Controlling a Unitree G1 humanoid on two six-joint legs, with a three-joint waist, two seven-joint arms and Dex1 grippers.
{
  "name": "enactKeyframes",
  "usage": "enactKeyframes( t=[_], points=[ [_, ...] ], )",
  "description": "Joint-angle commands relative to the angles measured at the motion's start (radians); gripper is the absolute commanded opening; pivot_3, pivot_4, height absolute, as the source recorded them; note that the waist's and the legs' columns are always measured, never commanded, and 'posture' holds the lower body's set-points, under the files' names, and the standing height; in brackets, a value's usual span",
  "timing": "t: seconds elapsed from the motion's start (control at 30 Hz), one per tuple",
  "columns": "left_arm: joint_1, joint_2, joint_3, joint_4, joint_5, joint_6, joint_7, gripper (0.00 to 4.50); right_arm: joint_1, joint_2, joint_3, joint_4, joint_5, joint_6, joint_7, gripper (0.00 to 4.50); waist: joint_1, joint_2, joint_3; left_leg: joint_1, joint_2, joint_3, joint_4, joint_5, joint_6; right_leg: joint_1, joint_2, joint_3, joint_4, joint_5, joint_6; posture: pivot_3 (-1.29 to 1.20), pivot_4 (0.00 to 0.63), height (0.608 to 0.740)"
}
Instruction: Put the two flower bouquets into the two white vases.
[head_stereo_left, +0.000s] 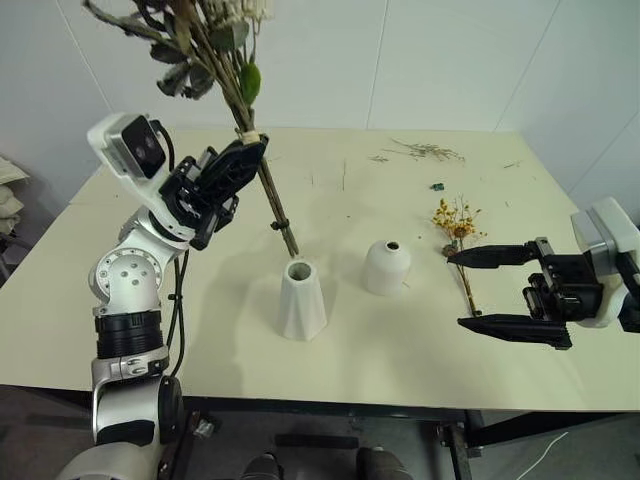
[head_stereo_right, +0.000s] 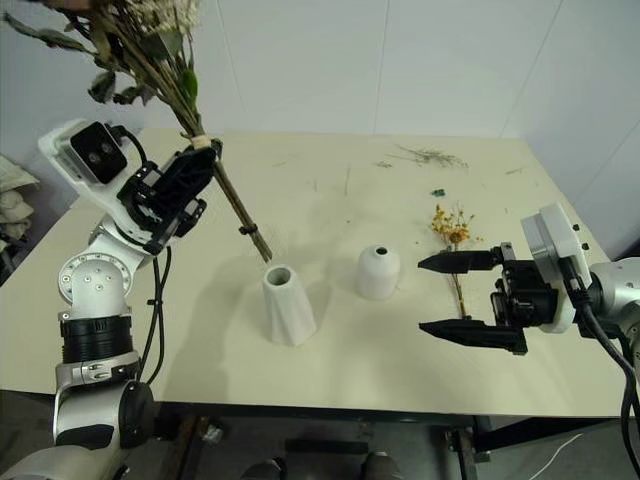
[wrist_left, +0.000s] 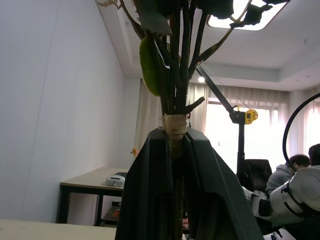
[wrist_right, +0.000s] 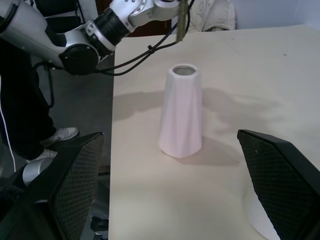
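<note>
My left gripper (head_stereo_left: 243, 152) is shut on the stems of the larger flower bouquet (head_stereo_left: 262, 185), near a band of tape (wrist_left: 175, 128). The bouquet is tilted, with its leaves and blooms up at the top left. Its stem ends hang just above and behind the mouth of the taller white vase (head_stereo_left: 301, 298), which stands upright mid-table. The shorter round white vase (head_stereo_left: 386, 267) stands to its right. The small yellow-orange sprig (head_stereo_left: 457, 222) lies on the table further right. My right gripper (head_stereo_left: 456, 290) is open, its fingers well above the table and pointing towards the vases.
Loose dried twigs (head_stereo_left: 430, 152) lie at the far right of the beige table (head_stereo_left: 400, 360), with a small dark bit (head_stereo_left: 437, 186) nearer. In the left wrist view a person (wrist_left: 299, 163) sits in the room beyond, near a stand with a yellow part (wrist_left: 250, 116).
</note>
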Motion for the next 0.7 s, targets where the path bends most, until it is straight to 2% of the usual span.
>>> enactKeyframes(
  t=[0.03,0.5,0.7],
  points=[
    [0.011,-0.002,-0.025,-0.043,0.02,-0.019,-0.018,0.03,-0.041,0.024,-0.027,-0.006,0.033,-0.023,-0.015,4.5,-0.001,0.0,0.0,0.0,0.0,0.0,0.0,0.0,0.0,0.0,0.0,0.0,0.0,0.0,0.0,0.0,0.15,0.74],
    [0.013,0.014,-0.041,0.017,0.094,-0.085,-0.069,0.03,-0.04,0.056,-0.069,-0.048,0.104,-0.012,-0.103,4.5,-0.001,0.0,0.0,0.0,0.0,0.0,-0.001,0.0,0.0,0.0,0.0,0.0,-0.001,0.0,-0.001,0.0,0.15,0.74],
    [0.009,-0.012,-0.052,0.053,0.116,-0.114,-0.088,0.03,-0.037,0.058,-0.064,-0.049,0.102,-0.017,-0.12,4.5,0.0,0.0,0.0,0.0,0.0,0.0,-0.001,0.0,0.0,0.0,0.0,0.0,-0.002,-0.001,-0.001,0.0,0.15,0.74]
  ],
)
